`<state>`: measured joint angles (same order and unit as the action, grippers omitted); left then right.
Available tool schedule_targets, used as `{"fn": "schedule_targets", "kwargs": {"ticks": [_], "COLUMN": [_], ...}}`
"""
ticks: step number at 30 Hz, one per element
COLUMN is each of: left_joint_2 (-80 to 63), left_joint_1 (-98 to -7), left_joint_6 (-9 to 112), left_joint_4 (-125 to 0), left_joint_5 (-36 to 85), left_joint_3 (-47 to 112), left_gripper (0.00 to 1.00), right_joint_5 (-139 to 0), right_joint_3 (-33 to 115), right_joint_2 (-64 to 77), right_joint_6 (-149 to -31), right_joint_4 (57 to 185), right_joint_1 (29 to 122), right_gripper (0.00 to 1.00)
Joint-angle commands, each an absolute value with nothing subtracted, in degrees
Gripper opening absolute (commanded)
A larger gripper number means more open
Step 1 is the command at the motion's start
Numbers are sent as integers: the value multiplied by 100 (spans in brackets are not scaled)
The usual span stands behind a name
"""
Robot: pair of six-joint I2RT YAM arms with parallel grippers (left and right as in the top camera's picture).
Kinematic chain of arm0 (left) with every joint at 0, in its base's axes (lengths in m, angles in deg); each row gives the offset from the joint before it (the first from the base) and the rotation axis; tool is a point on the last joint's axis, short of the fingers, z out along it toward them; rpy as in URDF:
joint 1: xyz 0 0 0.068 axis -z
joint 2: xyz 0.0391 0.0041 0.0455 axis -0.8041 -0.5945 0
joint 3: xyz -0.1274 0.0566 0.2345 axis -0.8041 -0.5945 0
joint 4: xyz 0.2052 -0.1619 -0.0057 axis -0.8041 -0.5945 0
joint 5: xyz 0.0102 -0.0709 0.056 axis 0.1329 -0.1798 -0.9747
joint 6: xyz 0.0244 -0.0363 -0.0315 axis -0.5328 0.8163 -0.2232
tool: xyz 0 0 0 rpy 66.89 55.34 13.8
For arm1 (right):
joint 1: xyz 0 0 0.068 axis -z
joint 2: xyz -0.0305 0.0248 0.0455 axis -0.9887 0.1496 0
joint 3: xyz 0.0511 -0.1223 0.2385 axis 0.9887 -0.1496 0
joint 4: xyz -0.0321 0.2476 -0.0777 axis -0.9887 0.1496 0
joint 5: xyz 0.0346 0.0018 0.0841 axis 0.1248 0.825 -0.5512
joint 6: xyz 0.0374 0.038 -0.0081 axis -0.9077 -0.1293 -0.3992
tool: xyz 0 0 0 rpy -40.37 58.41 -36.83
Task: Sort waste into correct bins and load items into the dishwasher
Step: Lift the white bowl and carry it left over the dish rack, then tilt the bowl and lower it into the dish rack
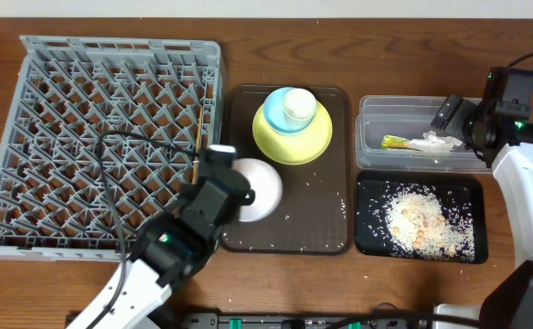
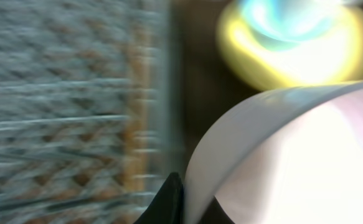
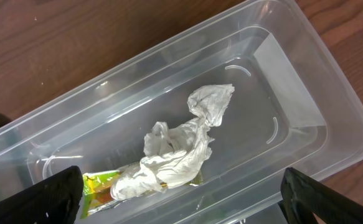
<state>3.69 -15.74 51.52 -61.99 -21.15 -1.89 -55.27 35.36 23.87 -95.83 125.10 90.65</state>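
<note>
Here the left gripper [image 1: 233, 179] clamps the rim of the mouth-up white bowl [image 1: 262, 188]; the right gripper [image 3: 193, 198] gapes.

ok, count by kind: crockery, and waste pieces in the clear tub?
Crockery: 4 (yellow plate, blue bowl, white cup, white bowl)
Waste in clear tub: 2 (wrapper, tissue)
Total: 6
</note>
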Motion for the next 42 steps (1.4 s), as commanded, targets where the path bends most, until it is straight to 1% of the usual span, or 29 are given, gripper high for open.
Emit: {"fn": "schedule_targets", "kwargs": {"ticks": [1, 2, 5, 10, 14, 15, 18, 20, 22, 25, 28, 29, 31, 32, 34, 37, 42], "left_joint_2": [677, 673, 664, 500, 336, 201, -66, -293, -514, -899, -1382, -1725, -1989, -2136, -2280, -2322, -2322], "left_joint_1": [-1594, -1631, -1817, -2667, -3441, -3813, -4350, -4661, -4820, -4849, -4849, -4849, -4849, -4849, -4849, -4849, -4846], "left_joint_6": [4813, 4811, 4813, 4820, 4715, 4717, 4488, 3815, 3452, 3017, 2112, 982, -284, -1118, -1991, -2380, -2522], "left_joint_4": [-6795, -6852, -6758, -6360, -6170, -6096, -5744, -5357, -5128, -4774, -4127, -3305, -2389, -1784, -1148, -960, -1001], "left_joint_5": [-5526, -5924, -6055, -6818, -6825, -6816, -6521, -6154, -6020, -6027, -6280, -6814, -7150, -7253, -7299, -7257, -7188], "left_joint_3": [-115, -115, -117, -117, -117, -117, -117, -117, -117, -117, -117, -117, -117, -117, -117, -117, -117], "left_gripper": [8, 7, 8, 7, 8, 7, 8, 7, 7, 7, 7, 7, 8, 8, 8, 7, 7], "right_joint_5": [-5503, -5503, -5503, -5505, -5503, -5503, -5505, -5505, -5505, -5503, -5503, -5503, -5505, -5503, -5503, -5503, -5505], "right_joint_3": [3558, 3558, 3558, 3558, 3558, 3558, 3558, 3558, 3558, 3558, 3558, 3558, 3558, 3558, 3558, 3558, 3558], "right_joint_2": [2370, 2370, 2370, 2370, 2370, 2370, 2370, 2370, 2370, 2370, 2370, 2370, 2370, 2370, 2370, 2370, 2370], "right_joint_6": [-9618, -9616, -9618, -9618, -9618, -9618, -9618, -9618, -9618, -9618, -9618, -9618, -9618, -9618, -9618, -9618, -9618], "right_joint_4": [12519, 12519, 12519, 12519, 12519, 12521, 12519, 12519, 12519, 12519, 12519, 12519, 12521, 12521, 12521, 12519, 12519], "right_joint_1": [9113, 9113, 9113, 9113, 9113, 9113, 9113, 9113, 9113, 9113, 9113, 9113, 9113, 9113, 9113, 9113, 9113], "right_gripper": [99, 99, 99, 99, 99, 99, 99, 99, 99, 99, 99, 99, 99, 99, 99, 99, 99]}}
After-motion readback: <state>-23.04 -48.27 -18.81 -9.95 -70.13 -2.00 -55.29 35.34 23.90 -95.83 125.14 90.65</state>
